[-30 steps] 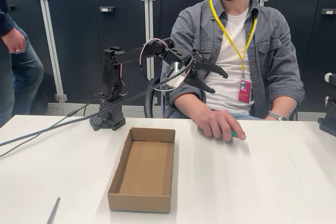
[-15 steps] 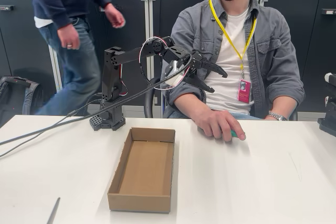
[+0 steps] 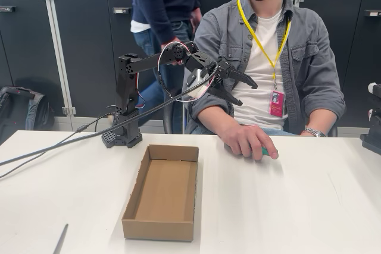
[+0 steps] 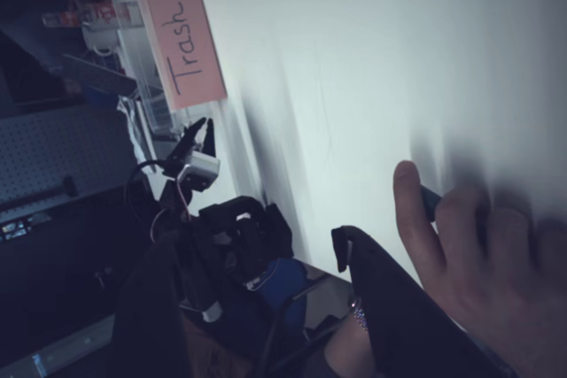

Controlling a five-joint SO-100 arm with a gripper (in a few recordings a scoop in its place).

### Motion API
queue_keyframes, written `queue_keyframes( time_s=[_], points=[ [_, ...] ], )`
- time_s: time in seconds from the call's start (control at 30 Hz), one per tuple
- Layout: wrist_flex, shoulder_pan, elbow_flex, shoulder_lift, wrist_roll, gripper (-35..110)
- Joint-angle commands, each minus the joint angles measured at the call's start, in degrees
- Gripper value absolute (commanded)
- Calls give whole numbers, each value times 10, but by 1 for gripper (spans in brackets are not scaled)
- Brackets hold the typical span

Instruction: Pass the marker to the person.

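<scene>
Hovering above the table in the fixed view, the gripper hangs in the air in front of the seated person, its two dark fingers spread apart with nothing between them. It sits well above the person's hand, which lies palm down on the white surface. Under that hand is the marker; just its green tip pokes out past the fingers, so the barrel and label are hidden. Judging from this, the handover looks done: the pen is in the person's keeping, and the arm seems lifted clear so as not to crowd the hand. A brown cardboard box lies nearer the camera, left of the hand and apart from it, open at the top and with nothing in it. At the back, a passer-by in a dark sweater and jeans stands by the cabinets, taking no part in the job.

In the wrist view, which is tilted and dim, one dark finger of the gripper shows low in the picture, and the hand lies beyond it on the pale tabletop. A short dark green stub of the marker peeks out between the thumb and the first finger, touching both. Farther off, near the table's edge, a pink sign reads "Trash"; what it is fixed to is too blurred to make out.
</scene>
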Motion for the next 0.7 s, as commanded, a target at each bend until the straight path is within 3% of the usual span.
queue_keyframes(
  time_s=[0.0,0.67],
  points=[
    [-4,-11,-14,20,4,35],
    [-8,-22,10,26,14,35]
  ],
)
